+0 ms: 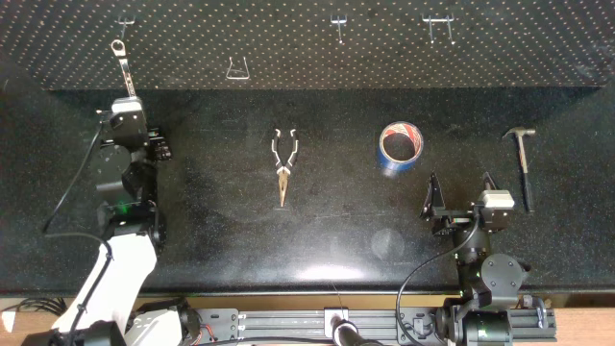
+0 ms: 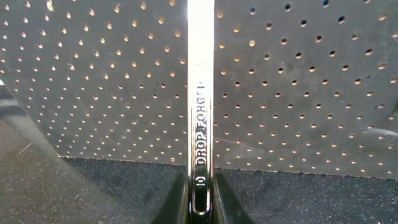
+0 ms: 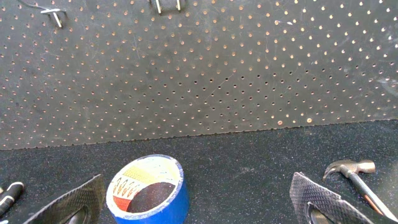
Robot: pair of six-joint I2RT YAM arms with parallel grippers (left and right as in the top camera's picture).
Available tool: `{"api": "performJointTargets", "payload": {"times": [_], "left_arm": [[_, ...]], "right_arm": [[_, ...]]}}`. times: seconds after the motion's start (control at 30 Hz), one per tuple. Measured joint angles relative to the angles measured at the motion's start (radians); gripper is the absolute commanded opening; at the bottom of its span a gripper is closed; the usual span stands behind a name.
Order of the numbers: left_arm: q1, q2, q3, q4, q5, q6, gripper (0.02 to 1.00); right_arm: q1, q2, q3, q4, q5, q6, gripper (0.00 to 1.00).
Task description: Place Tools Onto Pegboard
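Since the left gripper (image 1: 128,96) is pinched on the lower shank of the wrench (image 1: 122,65), the coming move, as I judge it, turns on the wrench's ring end and the hook (image 1: 125,18) at the upper left of the top view. The wrench's long axis runs up the frame, leaning slightly left. Its ring end sits just below that hook and a touch to its left, apart from it as far as I can tell. In the left wrist view the shank stands straight up against the pegboard (image 1: 288,43), with nothing between it and the holes.

My right gripper (image 1: 459,190) is spread wide at the lower right, holding nothing, well away from the wrench. The tape roll (image 1: 401,146) lies on the mat just ahead of it, the hammer (image 1: 522,159) off to its right. The pliers (image 1: 283,165) lie mid-frame, tips pointing down the picture. A wire bracket (image 1: 237,69) and two more hooks (image 1: 338,24) (image 1: 439,26) sit further right along the board, none of them in the wrench's path.
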Motion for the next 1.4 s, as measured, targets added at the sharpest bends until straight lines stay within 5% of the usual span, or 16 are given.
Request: {"api": "performJointTargets", "payload": {"times": [0.43, 0.5, 0.6, 0.73, 0.87, 0.9, 0.93, 1.0, 1.2, 1.4], "left_arm": [[0.000, 0.226, 0.134, 0.072, -0.002, -0.004, 0.093], [0.000, 0.228, 0.134, 0.072, -0.002, -0.004, 0.500], [0.000, 0.228, 0.138, 0.073, -0.002, -0.016, 0.825], [0.000, 0.228, 0.143, 0.011, 0.007, -0.018, 0.930], [-0.199, -0.071, 0.162, -0.764, 0.085, -0.071, 0.993], [-0.237, -0.161, 0.163, -0.863, 0.089, -0.184, 0.996], [-0.285, -0.266, 0.161, -1.018, 0.094, -0.472, 0.993], [-0.418, -0.203, 0.293, -1.518, 0.160, -0.828, 0.993], [-0.589, 0.624, 1.305, -1.879, 0.163, -0.533, 0.993], [-0.620, 0.882, 1.359, -1.904, 0.079, -0.529, 0.993]], "right_arm": [[0.000, -0.001, 0.000, 0.000, 0.000, 0.000, 0.976], [0.000, -0.001, 0.000, 0.000, 0.000, 0.000, 0.976], [0.000, -0.001, 0.000, 0.000, 0.000, 0.000, 0.976], [0.000, -0.001, 0.000, 0.000, 0.000, 0.000, 0.976], [0.000, -0.001, 0.000, 0.000, 0.000, 0.000, 0.976], [0.000, -0.001, 0.000, -0.001, 0.001, 0.000, 0.976], [0.000, 0.000, 0.000, 0.000, 0.000, 0.000, 0.976], [0.000, -0.002, 0.000, 0.001, 0.000, 0.000, 0.976], [0.000, -0.002, 0.002, -0.001, -0.002, 0.000, 0.976], [0.000, 0.000, 0.002, -0.003, 0.000, 0.000, 0.976]]}}
